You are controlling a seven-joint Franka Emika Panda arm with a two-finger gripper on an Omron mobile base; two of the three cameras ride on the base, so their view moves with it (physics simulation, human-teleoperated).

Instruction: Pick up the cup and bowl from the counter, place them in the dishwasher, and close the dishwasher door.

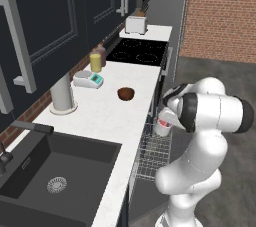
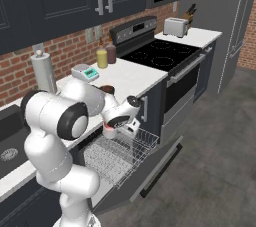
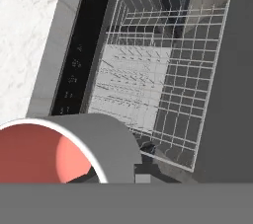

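The cup (image 1: 162, 127), pale with a salmon-red inside, hangs over the dishwasher's pulled-out grey wire rack (image 1: 153, 154), and my gripper (image 2: 117, 125) is shut on its rim. In the hand view the cup (image 3: 47, 155) sits close at the lower left, with the rack (image 3: 159, 80) below and beyond it. The dark reddish-brown bowl (image 1: 126, 93) stands on the white counter (image 1: 100, 118), left of the arm. The dishwasher door (image 2: 150, 172) is folded down and open under the rack (image 2: 118, 154). My fingertips are hidden behind the cup.
Behind the bowl on the counter are a grey scale (image 1: 89, 79), a yellow jar (image 1: 95, 62) and a paper towel roll (image 1: 62, 93). A dark sink (image 1: 50, 171) lies near left. The black cooktop (image 1: 137, 51) and a toaster (image 1: 135, 24) are farther along.
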